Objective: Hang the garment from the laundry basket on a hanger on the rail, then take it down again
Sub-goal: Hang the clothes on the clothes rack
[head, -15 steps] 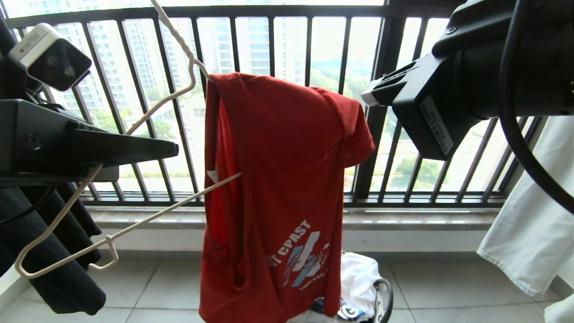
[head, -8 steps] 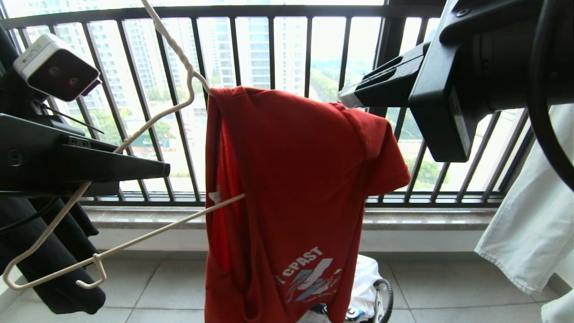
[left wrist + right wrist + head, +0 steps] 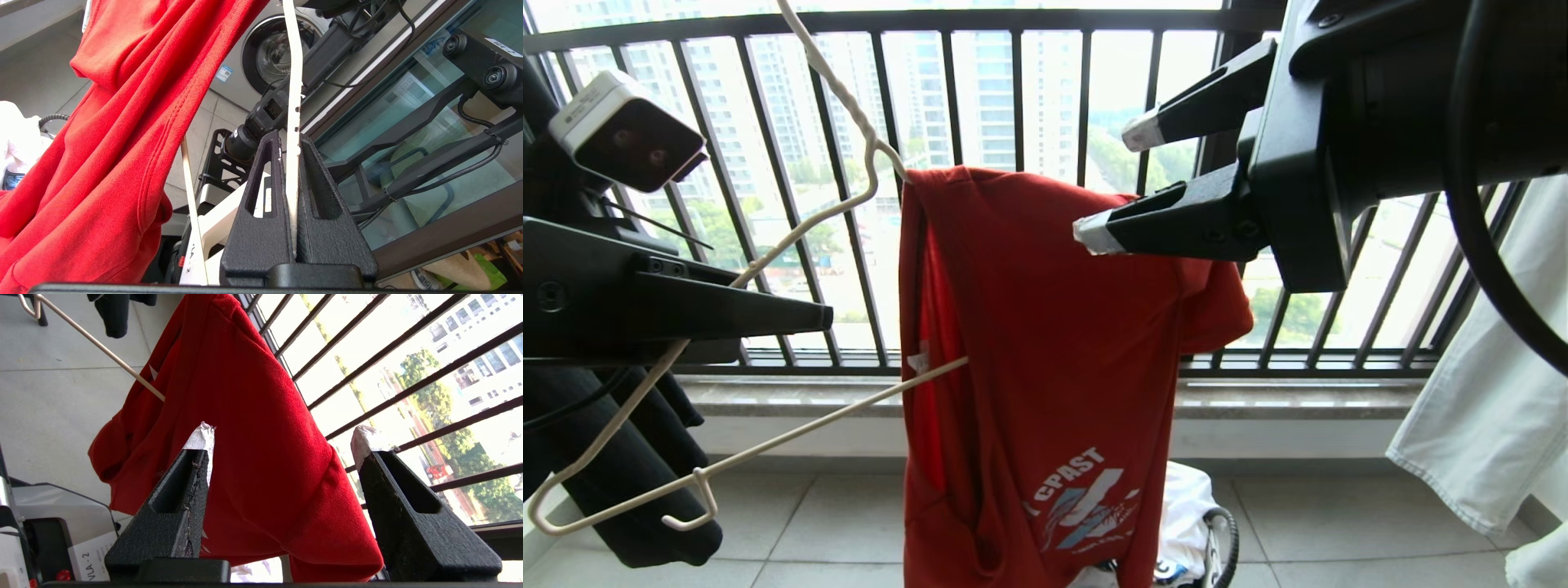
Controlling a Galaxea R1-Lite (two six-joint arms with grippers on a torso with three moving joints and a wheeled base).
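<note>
- The garment hangs half-draped over one arm of the hanger, in front of the window railing.
- Left claw is clenched on the hanger's wire.
- Right claw is released, fingers spread beside the garment's shoulder.
- The laundry basket, on the floor behind the garment, holds white cloth.

The hanger runs off the head view at twelve o'clock, its hook unseen, while the red garment hides its right half and most of the laundry basket.
</note>
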